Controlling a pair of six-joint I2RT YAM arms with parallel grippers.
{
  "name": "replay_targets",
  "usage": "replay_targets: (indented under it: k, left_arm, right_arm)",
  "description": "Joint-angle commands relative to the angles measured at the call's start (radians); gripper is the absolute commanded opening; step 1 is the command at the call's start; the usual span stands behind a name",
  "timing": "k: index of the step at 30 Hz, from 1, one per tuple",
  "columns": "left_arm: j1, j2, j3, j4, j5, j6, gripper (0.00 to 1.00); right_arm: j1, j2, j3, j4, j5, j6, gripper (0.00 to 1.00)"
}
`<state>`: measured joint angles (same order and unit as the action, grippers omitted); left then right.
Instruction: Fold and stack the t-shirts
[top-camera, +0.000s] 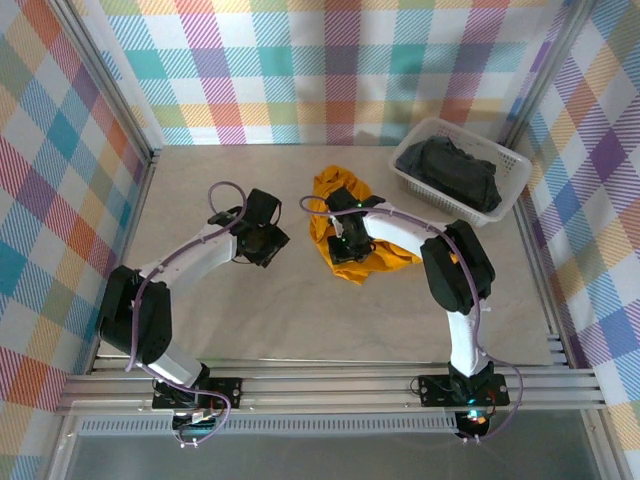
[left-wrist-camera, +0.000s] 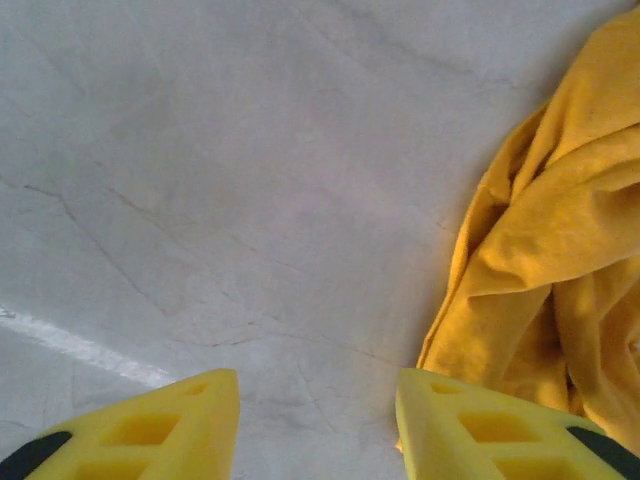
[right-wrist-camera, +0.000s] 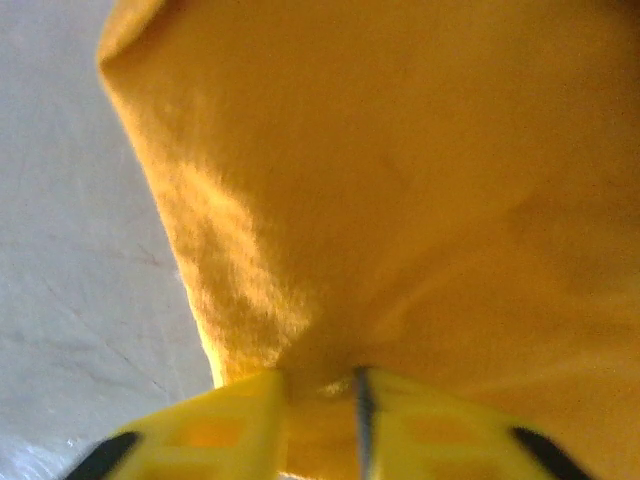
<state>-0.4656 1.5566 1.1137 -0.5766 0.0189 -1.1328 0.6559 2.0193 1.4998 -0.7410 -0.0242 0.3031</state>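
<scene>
A mustard-orange t-shirt (top-camera: 328, 188) lies crumpled in a heap at the middle of the table. My right gripper (top-camera: 345, 245) sits on the heap. In the right wrist view its yellow fingers (right-wrist-camera: 250, 420) stand close together with a fold of the orange cloth (right-wrist-camera: 400, 170) pinched between them at the right gripper (right-wrist-camera: 320, 378). My left gripper (top-camera: 268, 240) hovers just left of the heap, open. In the left wrist view bare table shows between the jaws of the left gripper (left-wrist-camera: 318, 385), and the orange shirt's edge (left-wrist-camera: 560, 260) lies beside its right finger. A black t-shirt (top-camera: 460, 170) lies bunched in the basket.
The white lattice basket (top-camera: 418, 180) stands at the back right, close to the checked wall. Checked cloth walls on metal posts close in the table on three sides. Bare tabletop (top-camera: 300, 310) stretches in front of and to the left of the heap.
</scene>
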Motion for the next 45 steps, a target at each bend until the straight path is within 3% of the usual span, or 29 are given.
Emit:
replay_targets:
  k: [1,4,8,9,11,12,15,19,24,28,32,37,45]
  left_arm:
    - [0.003,-0.052,-0.023,-0.011,0.008,-0.008,0.45]
    - [0.003,-0.052,-0.031,-0.009,0.012,-0.005,0.44]
    - [0.002,-0.049,-0.031,0.004,0.015,-0.004,0.43]
    - [0.001,-0.048,-0.031,0.006,0.015,-0.002,0.43]
    - [-0.001,-0.051,-0.032,0.009,0.013,0.003,0.43]
    - [-0.002,-0.055,-0.035,0.008,0.012,0.004,0.43]
    - [-0.002,-0.074,-0.053,0.007,0.008,0.002,0.43]
    - [-0.002,-0.098,-0.077,-0.004,0.009,0.002,0.42]
    - [-0.001,-0.119,-0.097,-0.006,0.005,-0.002,0.42]
    - [-0.002,-0.121,-0.096,-0.004,0.006,-0.002,0.41]
    - [-0.002,-0.121,-0.096,-0.002,0.004,-0.002,0.4]
    - [-0.002,-0.106,-0.095,0.007,0.012,-0.001,0.4]
    - [-0.01,-0.056,-0.072,0.037,0.05,0.034,0.36]
  right_arm:
    - [0.007,0.005,0.031,-0.024,0.006,-0.008,0.12]
    - [0.007,-0.006,0.036,-0.041,0.018,-0.001,0.01]
    - [0.007,-0.051,0.029,-0.044,0.014,-0.004,0.01]
    - [0.009,-0.057,0.03,-0.049,0.015,-0.01,0.08]
    - [0.019,-0.054,0.034,-0.065,0.034,-0.022,0.36]
    - [0.024,-0.044,0.041,-0.08,0.042,-0.025,0.44]
    - [0.034,-0.004,0.065,-0.101,0.059,-0.027,0.51]
    - [0.035,0.05,0.113,-0.121,0.066,-0.015,0.53]
    - [0.039,0.102,0.156,-0.139,0.055,-0.009,0.48]
    - [0.039,0.128,0.168,-0.144,0.067,-0.006,0.35]
    - [0.039,0.119,0.171,-0.147,0.074,-0.001,0.14]
    - [0.037,0.061,0.173,-0.152,0.068,0.008,0.0]
    - [-0.027,-0.062,0.181,-0.213,-0.047,0.058,0.0]
